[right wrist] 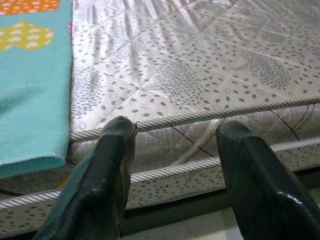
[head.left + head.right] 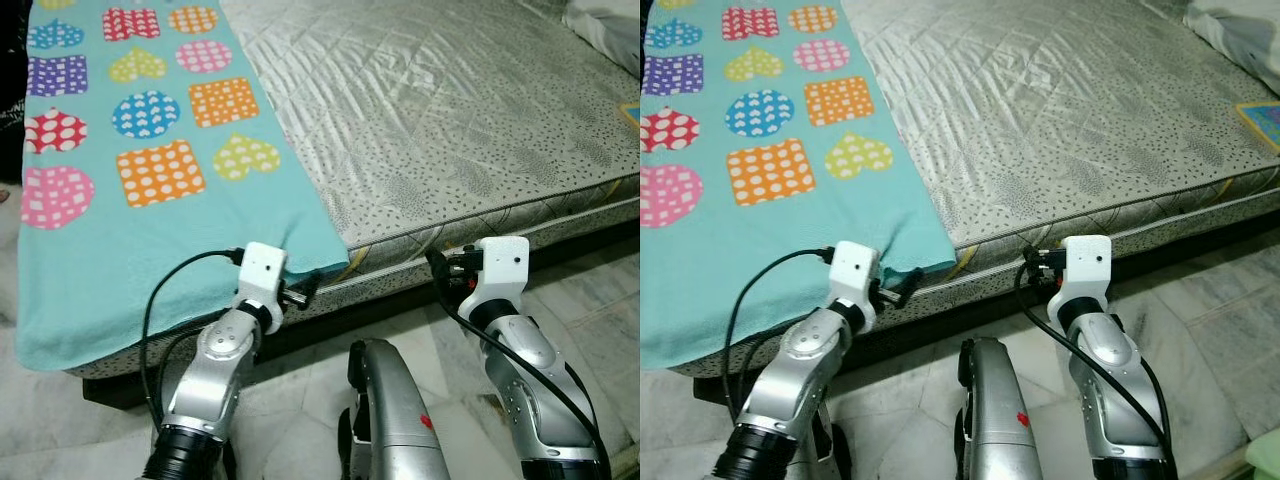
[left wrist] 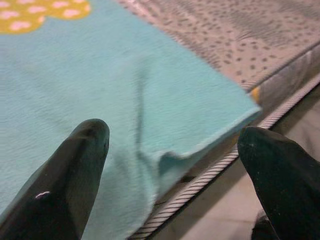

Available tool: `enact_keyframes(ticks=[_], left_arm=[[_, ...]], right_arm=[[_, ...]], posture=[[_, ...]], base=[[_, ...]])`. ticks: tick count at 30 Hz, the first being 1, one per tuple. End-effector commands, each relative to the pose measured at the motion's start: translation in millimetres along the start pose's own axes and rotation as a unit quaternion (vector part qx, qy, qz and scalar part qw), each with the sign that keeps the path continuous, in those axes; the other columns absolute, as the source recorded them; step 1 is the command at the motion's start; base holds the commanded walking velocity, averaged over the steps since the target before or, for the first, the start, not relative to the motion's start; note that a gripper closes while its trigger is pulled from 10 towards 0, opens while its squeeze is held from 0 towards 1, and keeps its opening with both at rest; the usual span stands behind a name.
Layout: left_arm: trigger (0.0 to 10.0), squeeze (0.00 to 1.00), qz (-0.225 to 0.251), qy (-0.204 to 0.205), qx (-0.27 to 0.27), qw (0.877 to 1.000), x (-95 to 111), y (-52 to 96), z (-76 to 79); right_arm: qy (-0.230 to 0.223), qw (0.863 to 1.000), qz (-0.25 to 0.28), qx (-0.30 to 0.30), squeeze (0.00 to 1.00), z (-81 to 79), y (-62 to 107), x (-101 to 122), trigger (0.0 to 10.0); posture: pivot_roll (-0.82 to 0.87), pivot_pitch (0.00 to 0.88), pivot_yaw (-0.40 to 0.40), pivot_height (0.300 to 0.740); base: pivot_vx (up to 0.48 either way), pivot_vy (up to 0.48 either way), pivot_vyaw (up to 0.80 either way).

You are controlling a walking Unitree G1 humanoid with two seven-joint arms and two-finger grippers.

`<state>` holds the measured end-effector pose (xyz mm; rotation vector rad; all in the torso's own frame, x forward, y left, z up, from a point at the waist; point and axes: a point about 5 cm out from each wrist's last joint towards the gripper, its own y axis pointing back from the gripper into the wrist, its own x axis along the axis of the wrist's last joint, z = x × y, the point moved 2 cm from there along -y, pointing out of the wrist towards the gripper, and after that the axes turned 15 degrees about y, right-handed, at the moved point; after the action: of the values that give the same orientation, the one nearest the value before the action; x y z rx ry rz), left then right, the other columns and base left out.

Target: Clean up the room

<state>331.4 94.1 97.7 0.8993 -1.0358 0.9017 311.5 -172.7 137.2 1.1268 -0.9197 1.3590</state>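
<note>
A teal blanket (image 2: 150, 240) printed with dotted hearts, squares and circles lies spread over the left part of a grey quilted mattress (image 2: 450, 120). Its near right corner (image 3: 220, 125) hangs slightly over the mattress edge. My left gripper (image 3: 172, 137) is open at that corner, one finger (image 3: 75, 170) over the cloth and the other off the mattress side, with nothing pinched. My right gripper (image 1: 175, 127) is open too, level with the mattress side seam (image 1: 200, 116) a little right of the blanket, holding nothing.
A white pillow (image 2: 605, 25) lies at the far right of the bed, with a small coloured item (image 2: 630, 113) near the right edge. Marble floor (image 2: 590, 290) runs along the bed's front. My own silver body (image 2: 385, 410) is low between the arms.
</note>
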Motion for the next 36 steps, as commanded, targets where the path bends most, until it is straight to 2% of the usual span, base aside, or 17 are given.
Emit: enact_keyframes(ticks=[1,5,16,27,30,34,36], left_arm=[[10.0,0.00,-0.010,0.001,-0.002,1.000,-5.3,-1.9,0.3],[10.0,0.00,-0.037,-0.003,-0.012,0.999,-13.2,-10.3,2.5],[10.0,0.00,-0.050,-0.005,-0.031,0.998,-15.9,-24.8,9.7],[10.0,0.00,-0.128,-0.001,-0.057,0.990,-52.4,-22.9,24.3],[10.0,0.00,-0.161,0.005,-0.079,0.984,-67.1,-19.9,33.3],[10.0,0.00,-0.160,0.000,-0.095,0.983,-67.8,-20.1,41.3],[10.0,0.00,-0.127,0.007,-0.104,0.986,-54.7,-22.6,46.2]], right_arm=[[0.002,1.000,-0.008,-0.002,0.00,1.5,1.8,-5.6,10.0],[0.003,1.000,-0.007,-0.008,0.00,4.4,3.0,-5.9,10.0],[0.004,1.000,-0.010,-0.013,0.00,5.3,7.8,-7.4,10.0],[0.006,1.000,-0.012,-0.015,0.00,6.4,8.0,-7.3,10.0],[0.006,1.000,-0.013,-0.015,0.00,6.4,8.4,-8.0,10.0],[0.005,1.000,-0.012,-0.014,0.00,5.8,7.5,-7.7,10.0],[0.004,1.000,-0.010,-0.014,0.00,5.3,6.3,-7.4,10.0]], posture=[[-0.13,0.160,-0.075,0.531],[-0.15,0.163,-0.067,0.531],[-0.16,0.172,-0.060,0.531],[-0.17,0.177,-0.059,0.531],[-0.17,0.175,-0.058,0.531],[-0.17,0.171,-0.057,0.531],[-0.16,0.164,-0.056,0.531]], base=[[0.000,0.000,0.00],[0.000,0.000,0.00],[0.000,0.000,0.00],[0.000,0.000,0.00],[0.000,0.000,0.00],[0.000,0.000,0.00],[0.000,0.000,0.00]])
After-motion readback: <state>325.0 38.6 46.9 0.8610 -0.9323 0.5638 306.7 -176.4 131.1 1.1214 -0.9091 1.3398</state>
